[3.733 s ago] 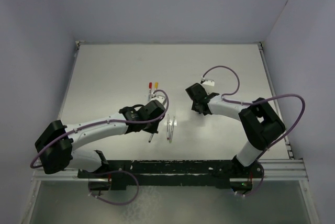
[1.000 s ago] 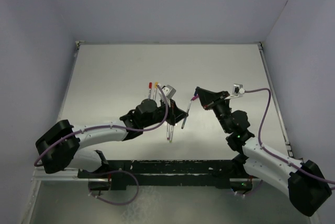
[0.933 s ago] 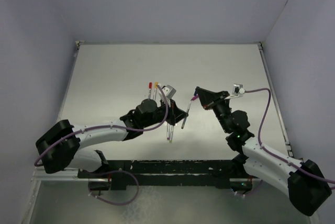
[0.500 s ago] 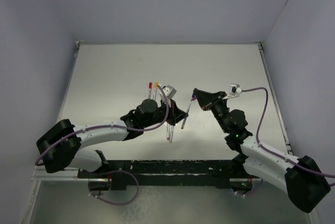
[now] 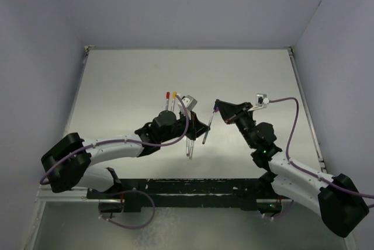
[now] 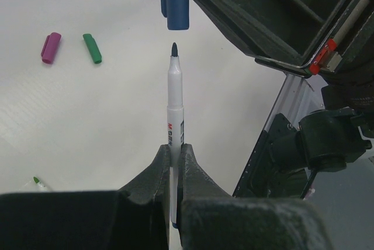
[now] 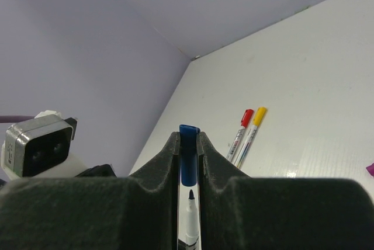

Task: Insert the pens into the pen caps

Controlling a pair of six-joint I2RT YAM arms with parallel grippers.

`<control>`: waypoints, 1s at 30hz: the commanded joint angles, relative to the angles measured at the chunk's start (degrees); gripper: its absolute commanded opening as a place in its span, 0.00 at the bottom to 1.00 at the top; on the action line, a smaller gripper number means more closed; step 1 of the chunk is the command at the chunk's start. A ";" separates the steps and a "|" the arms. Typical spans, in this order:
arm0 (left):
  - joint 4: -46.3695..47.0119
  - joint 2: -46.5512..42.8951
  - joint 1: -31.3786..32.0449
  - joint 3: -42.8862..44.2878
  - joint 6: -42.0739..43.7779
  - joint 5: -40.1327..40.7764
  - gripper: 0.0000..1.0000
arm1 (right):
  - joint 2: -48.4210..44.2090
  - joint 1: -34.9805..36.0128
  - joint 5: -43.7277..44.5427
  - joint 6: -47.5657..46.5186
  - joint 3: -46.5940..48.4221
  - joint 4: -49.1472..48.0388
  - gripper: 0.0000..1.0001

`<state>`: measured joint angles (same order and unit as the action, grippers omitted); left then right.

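My left gripper (image 6: 174,148) is shut on a white pen (image 6: 174,107) with a dark blue tip and holds it upright above the table. My right gripper (image 7: 188,136) is shut on the blue cap (image 7: 189,156). The cap's open end hangs just above the pen tip (image 7: 190,194), in line with it, with a small gap. In the top view the pen (image 5: 206,127) and the two grippers meet at mid-table. A purple cap (image 6: 51,47) and a green cap (image 6: 92,48) lie on the table.
Two pens with a red cap (image 7: 243,122) and a yellow cap (image 7: 256,118) lie side by side behind the left gripper. Two uncapped pens (image 5: 189,145) lie under the left arm, one with a green tip (image 6: 38,181). The right arm's body fills the upper right of the left wrist view.
Since 3.7 s ago the left gripper lifted a pen off the table and the right gripper closed on the blue cap and lifted it. Over the last second the right gripper edged left toward the pen tip.
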<state>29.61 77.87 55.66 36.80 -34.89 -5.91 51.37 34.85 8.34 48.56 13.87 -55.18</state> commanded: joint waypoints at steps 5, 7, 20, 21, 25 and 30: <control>3.98 0.10 0.27 1.53 -0.17 0.29 0.00 | 0.17 0.03 -1.48 0.20 0.14 -2.75 0.00; 3.99 0.01 0.28 1.50 -0.17 0.37 0.00 | 0.05 0.06 -1.42 0.15 0.03 -2.72 0.00; 4.08 -0.50 0.26 1.44 -0.09 0.69 0.00 | 0.04 0.17 -1.57 -0.45 0.07 -1.93 0.00; 4.09 -0.51 0.28 1.45 -0.04 0.72 0.00 | 0.12 0.19 -1.57 -0.43 0.07 -1.92 0.00; 4.18 -0.74 0.28 1.44 0.07 0.80 0.00 | 0.30 0.42 -1.66 -0.54 -0.14 -1.80 0.00; 4.23 -1.03 0.31 1.35 0.17 1.32 0.00 | 0.01 0.51 -1.75 -0.61 -0.26 -1.38 0.00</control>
<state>29.82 78.00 55.66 36.80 -34.89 -5.50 51.40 34.98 7.49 48.47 13.80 -55.11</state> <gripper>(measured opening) 0.031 0.142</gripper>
